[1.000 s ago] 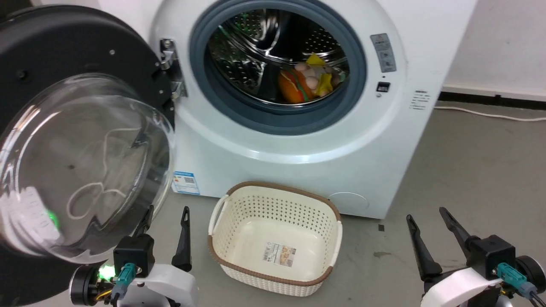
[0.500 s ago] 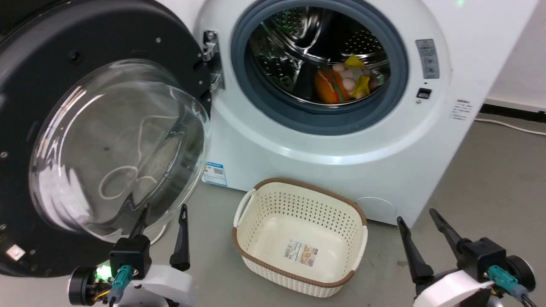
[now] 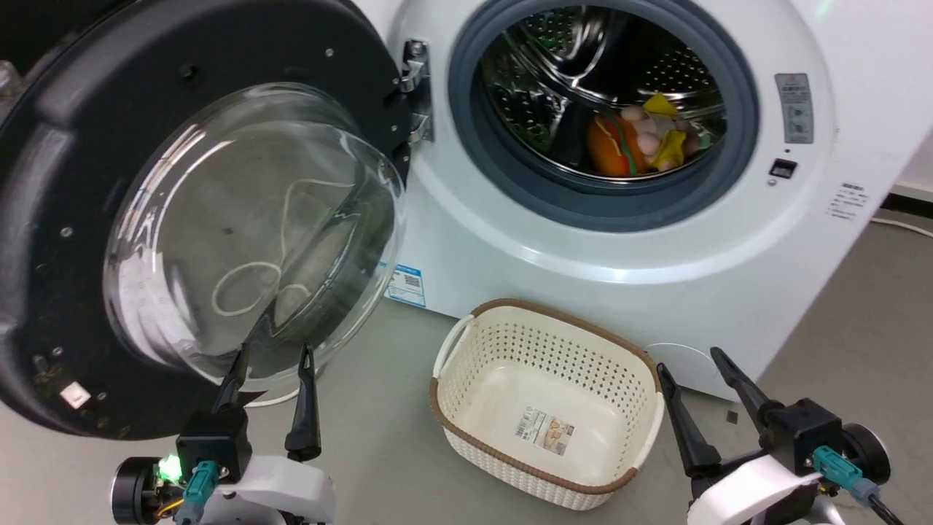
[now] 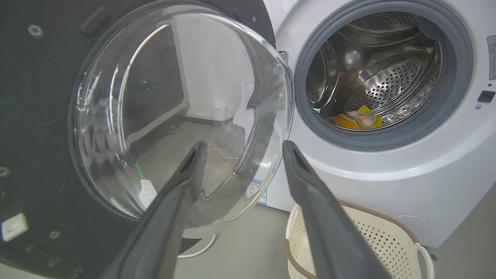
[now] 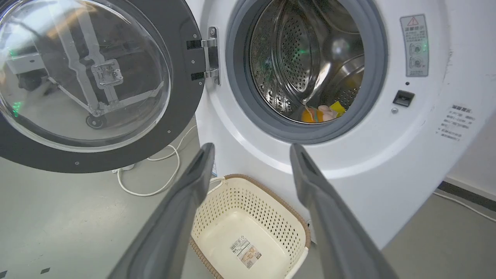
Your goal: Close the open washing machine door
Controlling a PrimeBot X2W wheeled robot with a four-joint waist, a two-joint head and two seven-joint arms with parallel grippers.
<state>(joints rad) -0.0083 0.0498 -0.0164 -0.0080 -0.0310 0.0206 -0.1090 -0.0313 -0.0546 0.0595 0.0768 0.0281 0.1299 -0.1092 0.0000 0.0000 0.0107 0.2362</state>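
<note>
The robot has swung left toward the door (image 3: 44, 240), which is not yet pushed shut. Left gripper (image 3: 275, 350) and right gripper (image 3: 687, 359) gape empty.

Labels present, no wording legible.
A red warning triangle (image 5: 412, 21) heads the grey label (image 5: 414, 50) on the washing machine (image 5: 387, 166).

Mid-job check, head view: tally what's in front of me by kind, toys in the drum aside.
White front-loading washing machine: 1
Round black-rimmed glass door: 1
Cream perforated plastic basket: 1
Dark long-fingered tools: 2 (left tool, right tool)
Total: 5
</note>
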